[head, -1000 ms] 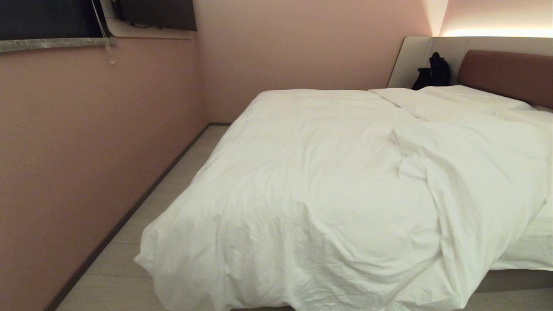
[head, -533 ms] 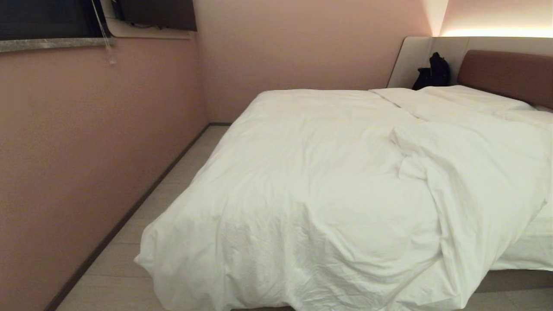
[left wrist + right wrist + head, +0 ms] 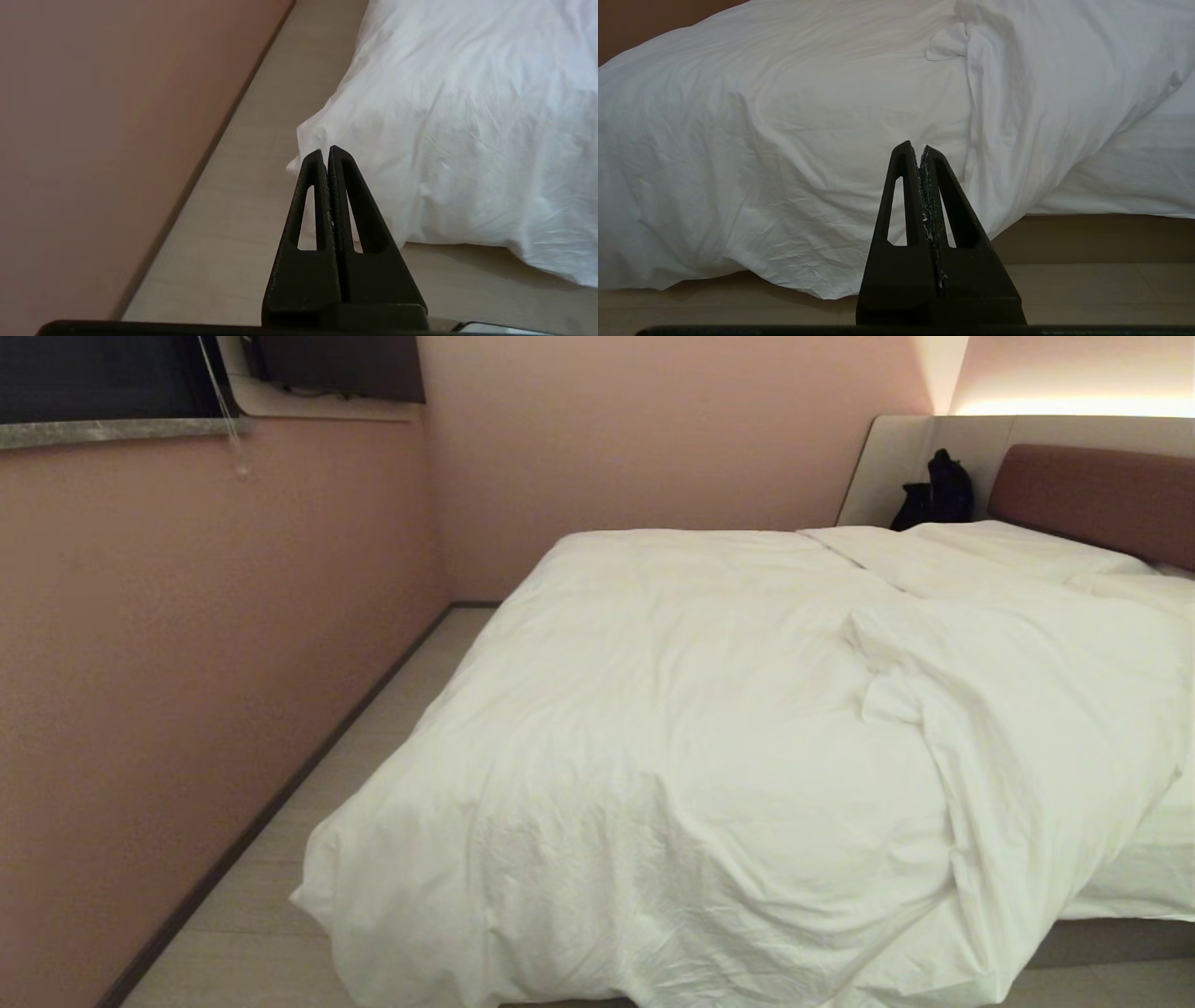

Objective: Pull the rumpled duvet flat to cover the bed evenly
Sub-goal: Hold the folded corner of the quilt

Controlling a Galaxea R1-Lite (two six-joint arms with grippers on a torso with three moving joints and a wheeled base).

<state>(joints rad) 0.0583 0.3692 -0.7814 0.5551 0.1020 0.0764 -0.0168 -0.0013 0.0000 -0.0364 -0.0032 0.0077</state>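
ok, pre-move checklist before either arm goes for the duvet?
1. Left gripper empty and shut: ok, nothing between the fingers.
2. Right gripper empty and shut: ok.
3. Jaws opened for a grasp: not ok, both closed.
4. Duvet even on the bed: not ok, a fold bunches at the right side, sheet shows below it.
5. Near-left duvet corner reachable: ok, it hangs free over the floor, just beyond the left fingertips.
6. Far side coverage: cannot tell.
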